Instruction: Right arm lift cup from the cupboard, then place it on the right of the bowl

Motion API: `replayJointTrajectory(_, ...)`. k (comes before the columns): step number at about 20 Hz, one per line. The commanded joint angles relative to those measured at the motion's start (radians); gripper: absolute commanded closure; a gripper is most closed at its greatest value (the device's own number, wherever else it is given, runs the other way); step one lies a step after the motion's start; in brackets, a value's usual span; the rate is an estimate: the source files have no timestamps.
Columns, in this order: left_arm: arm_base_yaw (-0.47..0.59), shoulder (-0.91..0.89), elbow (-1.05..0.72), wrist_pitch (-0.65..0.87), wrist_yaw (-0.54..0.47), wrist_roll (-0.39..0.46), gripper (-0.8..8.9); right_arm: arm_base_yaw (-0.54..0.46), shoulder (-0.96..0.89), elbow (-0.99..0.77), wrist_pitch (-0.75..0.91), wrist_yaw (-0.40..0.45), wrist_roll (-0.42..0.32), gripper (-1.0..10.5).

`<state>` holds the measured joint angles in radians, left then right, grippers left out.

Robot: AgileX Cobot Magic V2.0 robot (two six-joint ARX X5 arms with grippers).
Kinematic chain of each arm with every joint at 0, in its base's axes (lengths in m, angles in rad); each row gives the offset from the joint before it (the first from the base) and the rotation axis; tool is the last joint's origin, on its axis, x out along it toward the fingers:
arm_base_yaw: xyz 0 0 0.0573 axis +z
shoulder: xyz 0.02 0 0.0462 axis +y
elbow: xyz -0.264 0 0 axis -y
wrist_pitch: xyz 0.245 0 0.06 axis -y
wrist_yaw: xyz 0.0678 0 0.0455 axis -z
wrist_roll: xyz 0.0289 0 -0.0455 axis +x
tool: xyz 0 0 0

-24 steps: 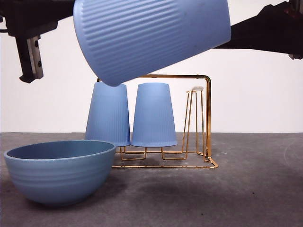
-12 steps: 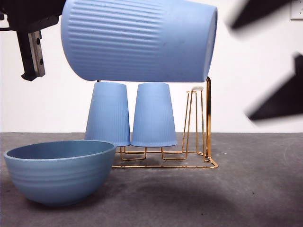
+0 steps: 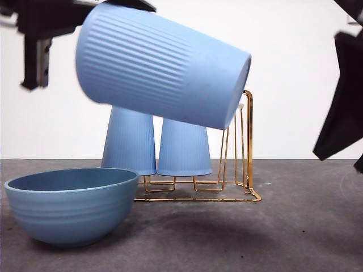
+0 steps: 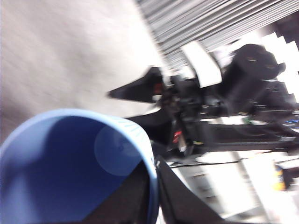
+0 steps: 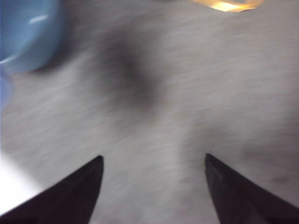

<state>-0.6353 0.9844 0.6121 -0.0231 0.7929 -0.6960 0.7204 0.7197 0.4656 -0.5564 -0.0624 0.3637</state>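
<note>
The cup (image 3: 159, 71), a ribbed periwinkle tumbler, hangs tilted in the air in front of the cupboard (image 3: 248, 141), its mouth pointing up and to the left. In the left wrist view my left gripper (image 4: 153, 164) is shut on the cup's rim (image 4: 70, 172), one jaw inside and one outside. My right gripper (image 5: 154, 158) is open and empty over bare table. Two more tumblers (image 3: 129, 139) stand upside down on the cupboard. The bowl (image 3: 71, 207) sits at the front left, below the cup.
Black arm parts show at the top left (image 3: 35, 39) and at the right edge (image 3: 340, 102) of the front view; I cannot tell which arm is which there. The other arm's gripper (image 4: 140, 88) shows in the left wrist view. Grey table (image 3: 295, 226) lies right of the bowl.
The cup has tipped from mouth-down to level to mouth-up on the left. The black arm at the right has swung away from the cup toward the right edge, blurred.
</note>
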Motion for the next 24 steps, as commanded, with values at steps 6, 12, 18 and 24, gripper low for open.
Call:
replayJointTrajectory(6,-0.183,0.256,0.429,-0.443,-0.343,0.414,8.0,0.008,0.002,0.042,-0.006,0.229,0.016,6.3)
replayJointTrajectory(12,-0.316,0.526,0.744,-0.698,-0.633,0.56,8.01,0.008,0.002,0.042,-0.058,0.322,0.014,6.3)
replayJointTrajectory(18,-0.393,0.682,0.837,-0.845,-0.843,0.613,8.01,0.008,0.002,0.042,-0.08,0.352,0.015,6.3)
replayJointTrajectory(24,-0.407,0.75,0.837,-0.821,-0.9,0.629,8.01,0.008,0.002,0.042,-0.08,0.351,0.014,6.3)
